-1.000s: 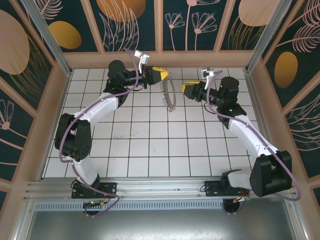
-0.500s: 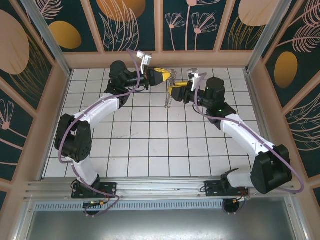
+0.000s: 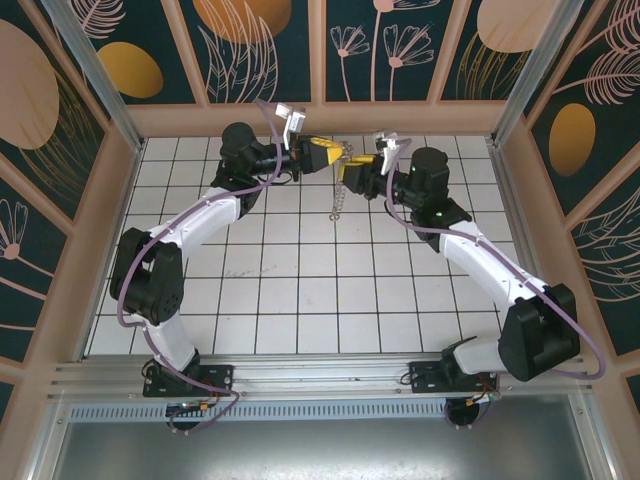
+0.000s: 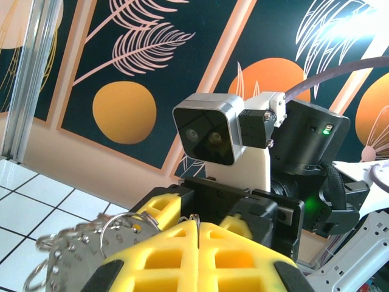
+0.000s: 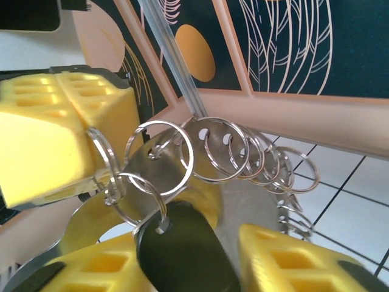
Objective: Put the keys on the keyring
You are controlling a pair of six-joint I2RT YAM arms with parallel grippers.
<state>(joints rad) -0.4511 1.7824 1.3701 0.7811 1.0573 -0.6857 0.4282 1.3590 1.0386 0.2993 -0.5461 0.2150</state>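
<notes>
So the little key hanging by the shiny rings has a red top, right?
Not quite. The key has a black top, not a red one. The right wrist view shows it close up, and it does hang by the shiny rings, just as you said.

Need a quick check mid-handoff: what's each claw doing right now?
Left claw: closed, pinching a ring of the keyring.
Right claw: partly open, but whether it is moving cannot be told; its fingers sit on either side of the key.
</notes>
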